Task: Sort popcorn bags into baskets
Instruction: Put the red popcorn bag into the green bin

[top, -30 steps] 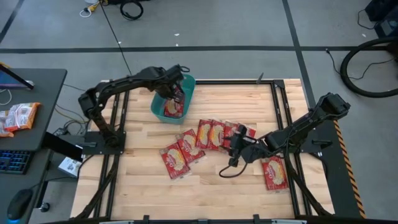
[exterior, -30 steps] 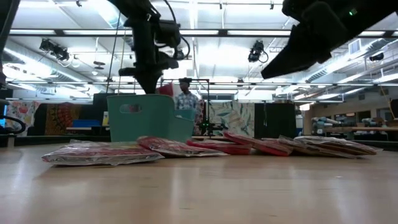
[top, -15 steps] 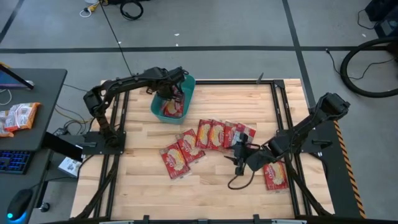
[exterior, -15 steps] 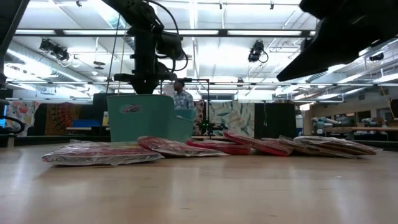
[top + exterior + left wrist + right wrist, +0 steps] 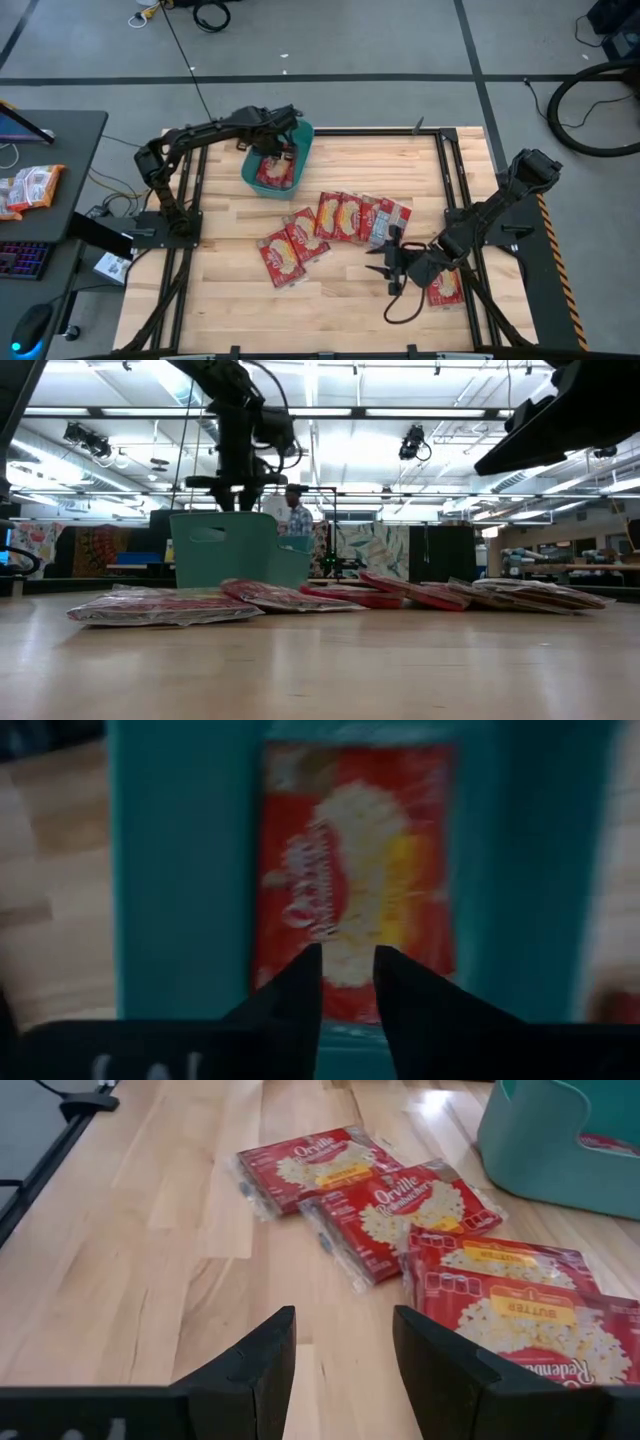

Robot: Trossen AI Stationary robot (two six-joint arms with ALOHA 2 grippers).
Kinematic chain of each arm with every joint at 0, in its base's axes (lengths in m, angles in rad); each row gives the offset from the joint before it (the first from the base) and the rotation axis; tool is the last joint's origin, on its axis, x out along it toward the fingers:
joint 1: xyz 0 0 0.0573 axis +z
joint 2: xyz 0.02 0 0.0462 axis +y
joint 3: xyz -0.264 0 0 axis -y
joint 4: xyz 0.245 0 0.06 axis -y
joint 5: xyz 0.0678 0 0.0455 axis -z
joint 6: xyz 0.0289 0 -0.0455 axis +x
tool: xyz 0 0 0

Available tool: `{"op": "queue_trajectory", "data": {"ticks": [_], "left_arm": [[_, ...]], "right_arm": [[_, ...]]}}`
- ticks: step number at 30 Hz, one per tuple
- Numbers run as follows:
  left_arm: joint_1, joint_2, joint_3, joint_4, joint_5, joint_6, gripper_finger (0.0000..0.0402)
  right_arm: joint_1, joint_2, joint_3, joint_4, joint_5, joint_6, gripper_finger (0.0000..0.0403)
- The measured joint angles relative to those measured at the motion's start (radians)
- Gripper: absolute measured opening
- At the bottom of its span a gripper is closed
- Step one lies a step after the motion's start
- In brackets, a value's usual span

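Observation:
The teal basket [image 5: 303,135] stands at the table's far left. A red popcorn bag [image 5: 350,870] lies flat on its floor. My left gripper [image 5: 347,955] hangs over the basket, pointing down, open by a small gap and clear of the bag. Several more popcorn bags [image 5: 345,215] lie flat in a row mid-table, two [image 5: 290,250] nearer the front, and one [image 5: 445,285] lies partly under my right arm. My right gripper [image 5: 343,1325] is open over bare wood, near the row's right end.
Black frame rails [image 5: 450,180] run along the table's sides. A cable [image 5: 400,305] hangs in a loop from my right gripper. A dark desk at the left holds orange-and-white packets [image 5: 30,188]. A person [image 5: 293,515] stands in the room beyond.
The red bag that showed at my left gripper above the basket's rim has gone down into the basket and lies flat. My right gripper has swung toward the table's near edge, away from the row of bags, still open.

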Motion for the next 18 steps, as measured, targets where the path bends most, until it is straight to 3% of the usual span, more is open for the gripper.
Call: {"op": "queue_trajectory", "data": {"ticks": [5, 9, 18], "left_arm": [[-0.085, 0.000, 0.106, 0.013, -0.014, 0.148, 0.0119], [-0.210, -0.003, 0.159, 0.054, -0.023, 0.351, 0.0120], [-0.520, -0.002, 0.169, 0.082, -0.062, 0.721, 0.0121]], "right_arm": [[0.008, 0.000, 0.000, -0.002, 0.013, -0.001, 0.0174], [0.008, 0.000, 0.000, -0.016, 0.032, 0.001, 0.0174], [0.008, 0.000, 0.000, -0.043, 0.033, 0.001, 0.0174]]}}
